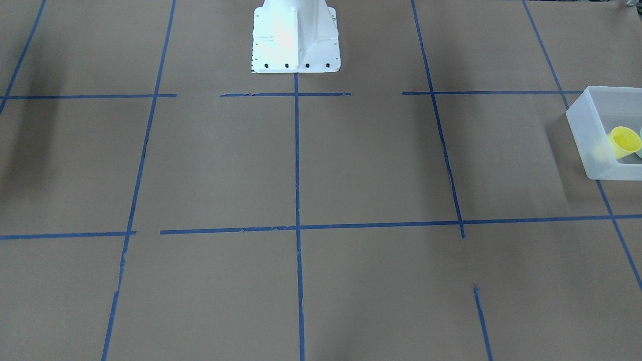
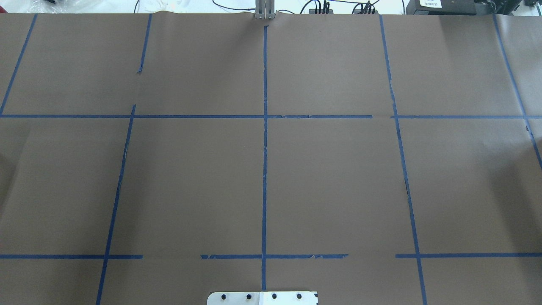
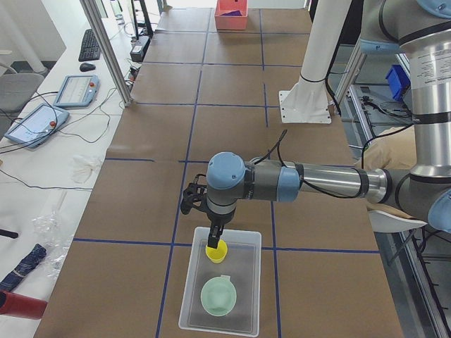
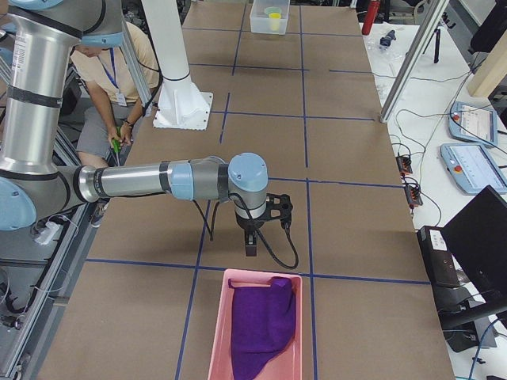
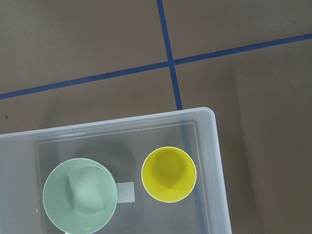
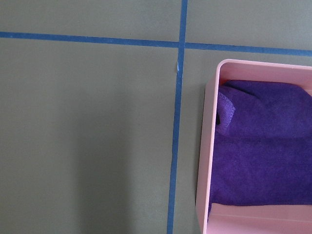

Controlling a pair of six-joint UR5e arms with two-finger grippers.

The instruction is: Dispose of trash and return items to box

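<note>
The yellow cup (image 5: 169,174) stands upright in the frosted box (image 5: 214,161), next to the mint-green bowl (image 5: 80,201). Both also show in the exterior left view, the cup (image 3: 216,251) and the bowl (image 3: 218,296) in the box (image 3: 189,299). In the front view the cup (image 1: 624,142) shows in the box (image 1: 582,135) at the right edge. My left gripper (image 3: 213,238) hangs just over the cup; I cannot tell if it is open. My right gripper (image 4: 250,245) hangs over the table beside a pink tray; I cannot tell if it is open.
The pink tray (image 4: 234,317) holds a purple cloth (image 4: 265,321), and both show in the right wrist view, tray (image 6: 204,161) and cloth (image 6: 263,146). The white robot base (image 1: 296,40) stands at the middle of the table's back edge. A person (image 4: 119,71) crouches behind the base.
</note>
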